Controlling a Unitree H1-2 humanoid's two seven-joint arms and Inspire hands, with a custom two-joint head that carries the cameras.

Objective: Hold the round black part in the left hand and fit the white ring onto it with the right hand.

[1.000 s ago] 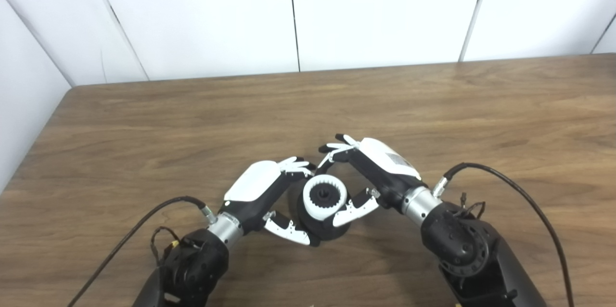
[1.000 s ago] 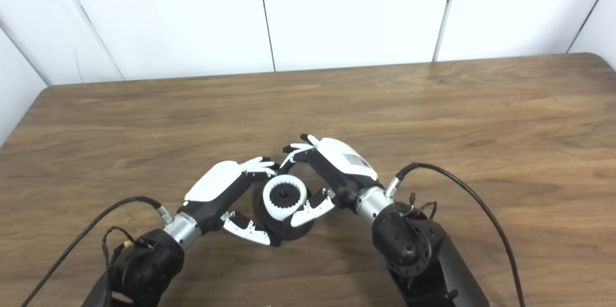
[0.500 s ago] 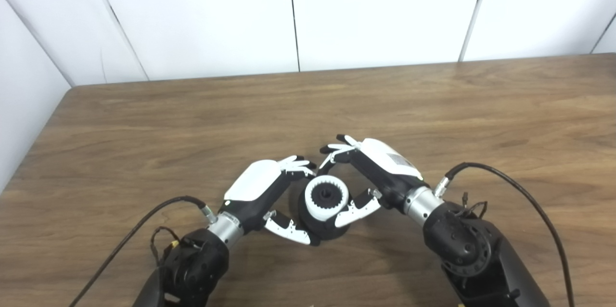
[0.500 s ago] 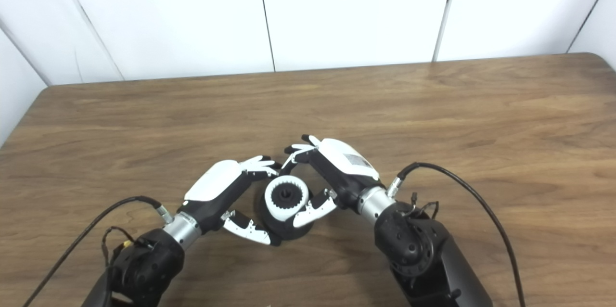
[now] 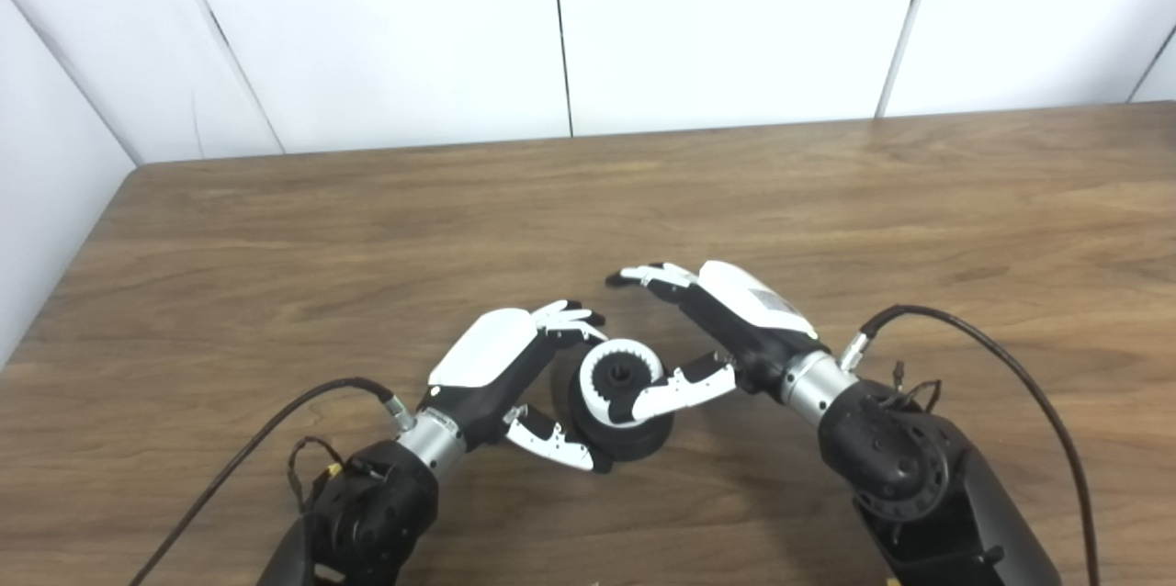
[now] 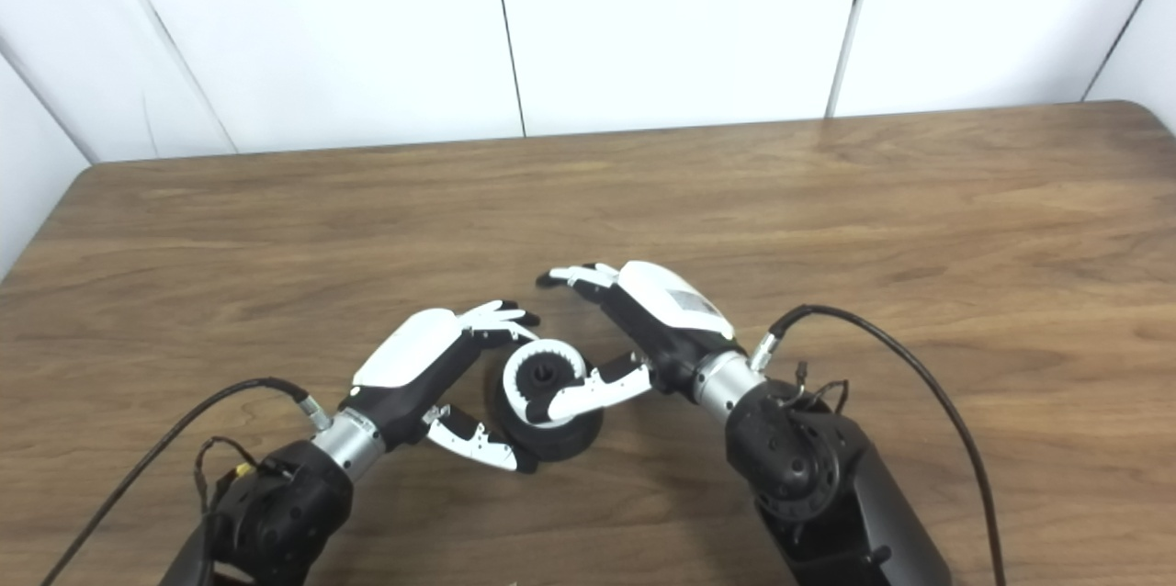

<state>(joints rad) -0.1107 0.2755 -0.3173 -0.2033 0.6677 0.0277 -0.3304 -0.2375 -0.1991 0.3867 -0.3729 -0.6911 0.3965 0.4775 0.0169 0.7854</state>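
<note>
Wooden table carries the round black part (ring-topped).

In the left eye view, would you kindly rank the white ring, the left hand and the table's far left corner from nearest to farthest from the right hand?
1. white ring: just left of the right hand, under its thumb.
2. left hand: beyond the ring, further left.
3. table's far left corner: far up and left, by the wall.

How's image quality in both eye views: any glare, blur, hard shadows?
Left eye view: soft even light, faint sheen on the table, mild softness overall. Right eye view: same; white ring teeth readable, black part dark with little detail, only soft shadow beside it.
</note>
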